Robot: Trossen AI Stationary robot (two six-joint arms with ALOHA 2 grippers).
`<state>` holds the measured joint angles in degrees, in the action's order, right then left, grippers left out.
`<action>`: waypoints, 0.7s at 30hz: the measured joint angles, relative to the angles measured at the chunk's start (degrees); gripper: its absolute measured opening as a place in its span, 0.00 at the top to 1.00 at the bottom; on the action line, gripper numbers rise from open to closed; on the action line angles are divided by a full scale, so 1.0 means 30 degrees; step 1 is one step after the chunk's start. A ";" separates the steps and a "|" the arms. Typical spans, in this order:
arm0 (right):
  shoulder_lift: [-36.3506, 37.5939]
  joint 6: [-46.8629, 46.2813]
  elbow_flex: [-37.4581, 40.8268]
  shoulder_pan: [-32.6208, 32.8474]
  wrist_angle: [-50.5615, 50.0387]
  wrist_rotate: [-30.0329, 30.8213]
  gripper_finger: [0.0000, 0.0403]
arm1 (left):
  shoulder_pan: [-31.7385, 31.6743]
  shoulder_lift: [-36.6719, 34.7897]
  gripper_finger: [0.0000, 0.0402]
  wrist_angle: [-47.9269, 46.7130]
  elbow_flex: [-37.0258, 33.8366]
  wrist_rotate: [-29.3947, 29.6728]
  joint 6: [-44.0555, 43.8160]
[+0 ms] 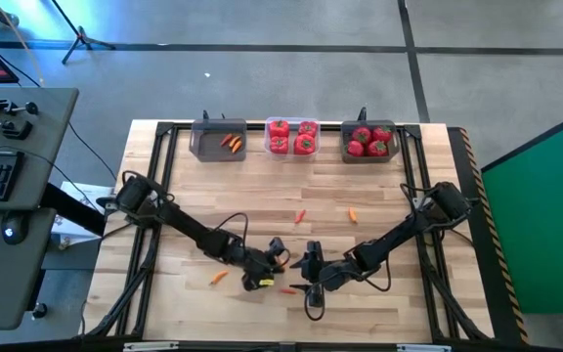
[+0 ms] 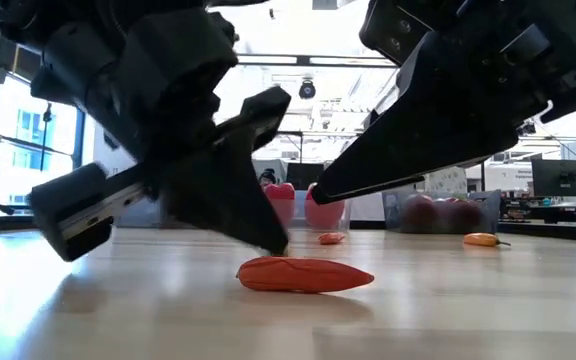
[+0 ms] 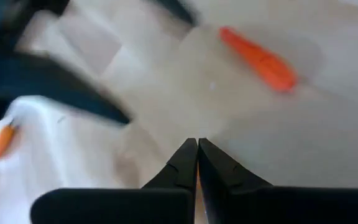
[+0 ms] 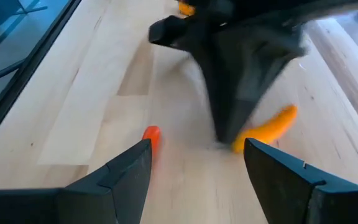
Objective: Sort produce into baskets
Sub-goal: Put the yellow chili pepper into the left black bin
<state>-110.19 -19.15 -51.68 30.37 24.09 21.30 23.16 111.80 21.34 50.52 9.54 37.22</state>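
Observation:
My left gripper (image 1: 274,264) is shut low over the near middle of the table, its tips (image 4: 229,138) at one end of an orange carrot piece (image 4: 267,127). My right gripper (image 4: 197,148) stands open just right of it, pointing at it, and touches nothing. A second carrot piece (image 2: 303,273) lies flat on the wood in front of both grippers. Along the far edge stand three baskets: a dark grey one (image 1: 203,147) with carrot pieces, a clear one (image 1: 292,123) with red peppers, and a dark grey one (image 1: 368,156) with red tomatoes. My left gripper has nothing at the free ends of its two fingers. Nothing is between the shut fingers. The fingers slant down from the table's left. The orange piece lies loose on the wood.
More carrot pieces lie loose on the wood: one near the left arm (image 1: 219,277) and two in the middle (image 1: 301,215) (image 1: 352,213). A black frame (image 1: 164,132) runs along the table's edges. The two grippers stand close together.

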 joint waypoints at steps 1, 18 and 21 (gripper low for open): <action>0.0000 -0.0003 0.0000 0.0000 -0.0004 -0.0111 0.39 | 0.0000 -0.0167 0.99 -0.0123 0.0000 0.0417 -0.0113; 0.0000 0.0057 -0.0007 -0.0215 -0.0340 -0.0327 0.39 | -0.2275 -0.1491 0.69 -0.7748 0.2339 -0.2047 -0.2346; 0.0000 0.0057 0.0000 -0.0373 -0.0378 -0.0608 0.39 | -0.2586 -0.1491 0.68 -0.8134 0.2339 -0.2299 -0.2487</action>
<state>-110.19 -18.98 -51.68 29.25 22.96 19.48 15.40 107.33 -3.07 57.54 2.65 29.76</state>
